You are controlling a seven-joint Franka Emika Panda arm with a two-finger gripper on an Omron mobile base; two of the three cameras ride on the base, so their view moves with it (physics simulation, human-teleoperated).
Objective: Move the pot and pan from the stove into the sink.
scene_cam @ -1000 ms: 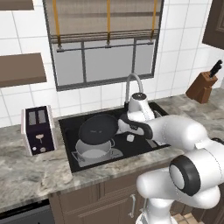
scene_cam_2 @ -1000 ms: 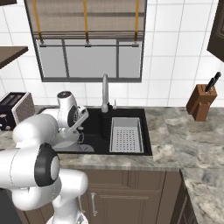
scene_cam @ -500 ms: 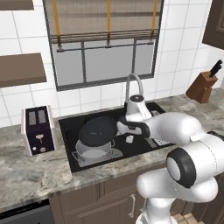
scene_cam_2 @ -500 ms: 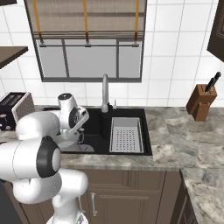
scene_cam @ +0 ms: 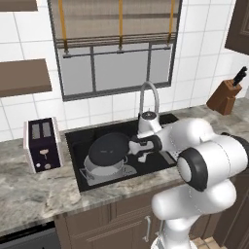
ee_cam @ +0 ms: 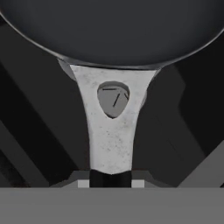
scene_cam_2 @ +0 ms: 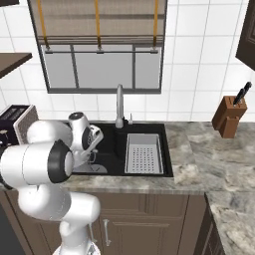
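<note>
While the arm is reaching across the grey marbled counter (scene_cam: pixel 34 194), the gripper (scene_cam: pixel 132 145) is sitting low over the sink (scene_cam: pixel 78 146), jaws nearly together and clamped on the handle of the pan (scene_cam: pixel 108 148). From the hand view the pan (ee_cam: pixel 109 26) is showing as a dark round bowl at the top, with a pale speckled neck running down toward the fingers (a teardrop hole is piercing that neck), and the dark handle is passing between the fingertips (ee_cam: pixel 83 183) at the bottom edge. Seen from the left base view, the black pan is lying on top of the pot (scene_cam: pixel 104 169), which is resting inside the black basin; the pan is tilting slightly over the pot's rim. Behind the wrist the chrome faucet (scene_cam: pixel 148 95) is curving up. A dark toaster (scene_cam: pixel 43 144) is standing on the counter just left of the basin. From the right base view the gripper (scene_cam_2: pixel 92 149) is hanging over the sink (scene_cam_2: pixel 167 149), left of a pale drain tray (scene_cam_2: pixel 143 153) lying in the basin's right half. A wooden knife block (scene_cam_2: pixel 230 115) is standing on the counter, well apart to the right.
</note>
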